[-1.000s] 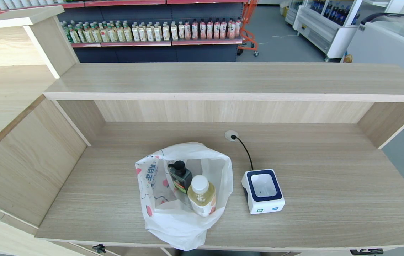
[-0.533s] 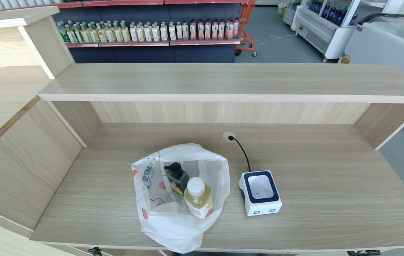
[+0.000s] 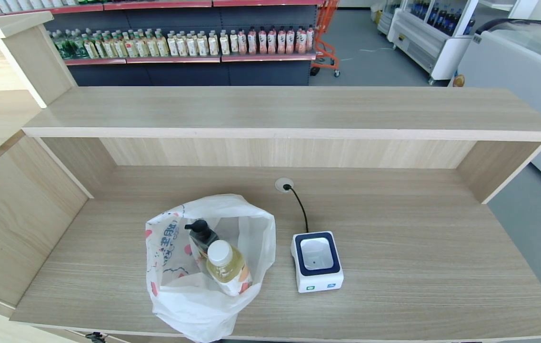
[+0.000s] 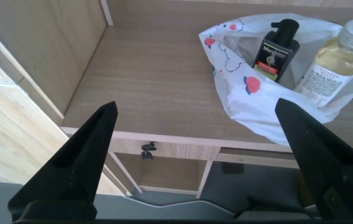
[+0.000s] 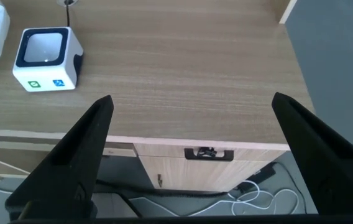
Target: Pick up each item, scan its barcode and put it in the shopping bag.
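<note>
Two empty, released: left pincer [image 4: 196,109], right pincer [image 5: 193,102]; shopping bag [image 3: 189,305], scanner [image 3: 317,262] unmoved, camera shifted.

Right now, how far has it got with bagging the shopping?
Done: the pump bottle and the drink bottle stand in the shopping bag. In hand: nothing; the left gripper and right gripper are open, short of the counter edge. Left: seemingly nothing, as just the scanner sits beside the bag.

I saw a matt, pale wood-grain counter [image 3: 418,267], a thin, crinkled, translucent plastic shopping bag [image 3: 189,305], a smooth white plastic scanner [image 3: 317,261] with a glossy window, a clear plastic bottle [image 3: 226,269] with a white cap, and a glossy dark plastic pump bottle [image 3: 201,236].
</note>
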Motion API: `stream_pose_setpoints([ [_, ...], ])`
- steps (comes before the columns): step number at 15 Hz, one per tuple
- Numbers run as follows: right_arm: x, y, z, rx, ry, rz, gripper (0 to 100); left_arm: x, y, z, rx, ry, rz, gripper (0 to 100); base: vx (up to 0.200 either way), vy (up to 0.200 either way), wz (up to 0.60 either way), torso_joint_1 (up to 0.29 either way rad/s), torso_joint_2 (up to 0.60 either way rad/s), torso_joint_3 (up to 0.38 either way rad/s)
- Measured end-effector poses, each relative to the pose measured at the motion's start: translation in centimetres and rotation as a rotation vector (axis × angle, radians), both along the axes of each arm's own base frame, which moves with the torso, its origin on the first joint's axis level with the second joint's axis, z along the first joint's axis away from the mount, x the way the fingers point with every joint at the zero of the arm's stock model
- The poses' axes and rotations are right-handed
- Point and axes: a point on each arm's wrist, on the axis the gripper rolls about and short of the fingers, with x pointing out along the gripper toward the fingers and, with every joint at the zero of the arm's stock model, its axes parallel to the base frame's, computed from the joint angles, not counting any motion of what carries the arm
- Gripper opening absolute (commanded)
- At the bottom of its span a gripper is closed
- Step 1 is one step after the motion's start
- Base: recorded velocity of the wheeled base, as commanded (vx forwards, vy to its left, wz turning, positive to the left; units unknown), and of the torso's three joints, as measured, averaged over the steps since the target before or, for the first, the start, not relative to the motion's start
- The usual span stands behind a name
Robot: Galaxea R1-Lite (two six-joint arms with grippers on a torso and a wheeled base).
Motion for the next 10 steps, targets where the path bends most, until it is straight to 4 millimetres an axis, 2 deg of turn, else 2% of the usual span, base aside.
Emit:
stream_pose_setpoints([
  [10,-0.01,-0.02,0.00,0.031,0.000,-0.002,100,0.00,-0.01,0.00,0.000,0.000,0.002,100,0.000,0.000,0.00,0.000,0.00,0.000],
])
